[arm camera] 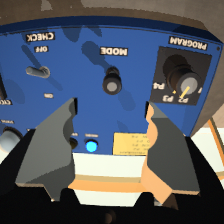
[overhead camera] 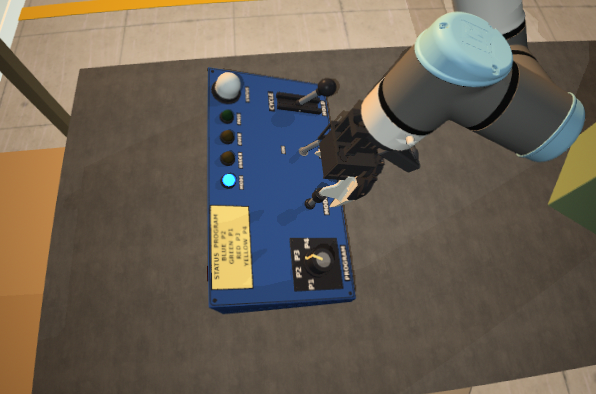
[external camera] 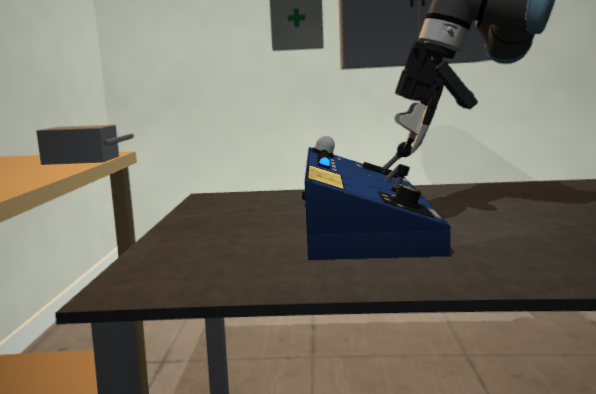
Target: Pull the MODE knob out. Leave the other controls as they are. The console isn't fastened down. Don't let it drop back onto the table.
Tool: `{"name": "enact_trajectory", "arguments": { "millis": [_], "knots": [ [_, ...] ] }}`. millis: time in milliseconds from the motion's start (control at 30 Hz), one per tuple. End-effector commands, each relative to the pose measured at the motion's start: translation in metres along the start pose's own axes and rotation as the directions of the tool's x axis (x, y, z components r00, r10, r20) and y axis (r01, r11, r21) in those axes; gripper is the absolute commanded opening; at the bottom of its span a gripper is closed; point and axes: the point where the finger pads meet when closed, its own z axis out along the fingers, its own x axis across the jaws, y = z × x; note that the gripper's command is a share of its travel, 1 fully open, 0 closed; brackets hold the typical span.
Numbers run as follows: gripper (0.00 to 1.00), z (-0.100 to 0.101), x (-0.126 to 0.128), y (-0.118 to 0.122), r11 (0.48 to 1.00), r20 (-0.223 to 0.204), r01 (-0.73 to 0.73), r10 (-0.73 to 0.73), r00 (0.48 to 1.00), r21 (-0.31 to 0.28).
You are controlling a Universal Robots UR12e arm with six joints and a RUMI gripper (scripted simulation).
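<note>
The blue console [overhead camera: 270,186] stands on the dark table; it also shows in the side view [external camera: 370,211]. The black MODE knob [overhead camera: 314,200] stands out on its stem near the console's right edge. In the wrist view the knob [arm camera: 111,82] sits under the MODE label, centred between and beyond my fingers. My gripper [overhead camera: 340,193] is open and empty. It hovers a little above and to the right of the knob without touching it. In the wrist view my gripper [arm camera: 111,100] has its two fingers wide apart. The blue MODE lamp [overhead camera: 228,180] is lit.
Other controls on the panel are the CYCLE/HOLD lever [overhead camera: 320,91], the metal CHECK toggle [overhead camera: 307,150], the PROGRAM dial [overhead camera: 322,260] and the white STATUS dome [overhead camera: 227,84]. A grey box [external camera: 75,143] rests on an orange side table. A yellow-green block [overhead camera: 575,186] stands at the right edge.
</note>
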Motion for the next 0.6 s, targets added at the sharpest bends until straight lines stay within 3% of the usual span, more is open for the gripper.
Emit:
{"name": "enact_trajectory", "arguments": {
  "millis": [0, 267, 567],
  "knots": [
    [0.44, -0.039, 0.000, 0.001, 1.000, 0.000, 0.000, 0.000, 1.000, 0.001],
    [0.44, -0.059, 0.000, 0.001, 1.000, 0.000, 0.000, 0.000, 1.000, 0.001],
    [0.44, -0.061, 0.000, 0.001, 1.000, 0.000, 0.000, 0.000, 1.000, 0.001]
  ]
}}
